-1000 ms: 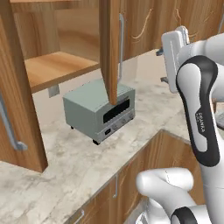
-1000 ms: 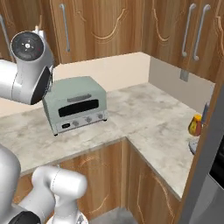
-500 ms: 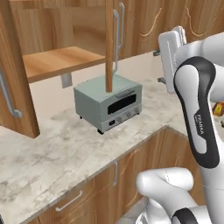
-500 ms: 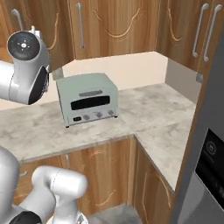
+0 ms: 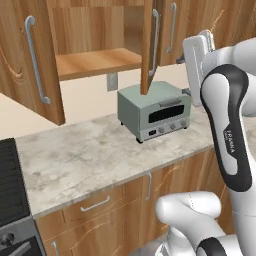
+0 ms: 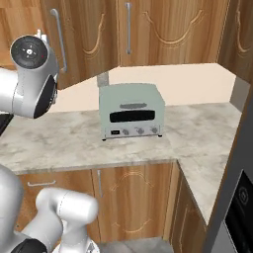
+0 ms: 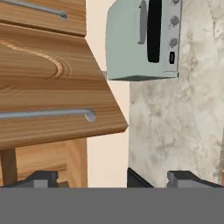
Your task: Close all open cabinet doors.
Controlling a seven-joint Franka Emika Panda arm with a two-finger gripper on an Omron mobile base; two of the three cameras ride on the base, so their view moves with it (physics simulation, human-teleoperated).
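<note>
Jaws stand wide apart with nothing between them; in the hand view the two-finger gripper (image 7: pixel 111 177) shows its dark fingertips (image 7: pixel 41 178) at the bottom, clear of every surface. Ahead of them lies a tall medium-brown wood-grain cabinet door with a long silver bar handle (image 7: pixel 52 105), swung open, its free edge ending just short of the pale-green toaster oven (image 7: pixel 142 39).

From the left base view, two doors of the wall cabinet hang open: the left open door (image 5: pixel 32 60) swung far outward, and the right open door (image 5: pixel 148 47) seen nearly edge-on, its lower corner above the toaster oven's top. Between them the bare wooden shelf (image 5: pixel 95 62) is exposed. A closed door (image 5: pixel 172 27) follows to the right.

Toaster oven sits toward the back edge of the marble-pattern counter (image 5: pixel 85 155); the front of the counter is free. A black stove (image 5: pixel 10 180) adjoins the counter's left end.
</note>
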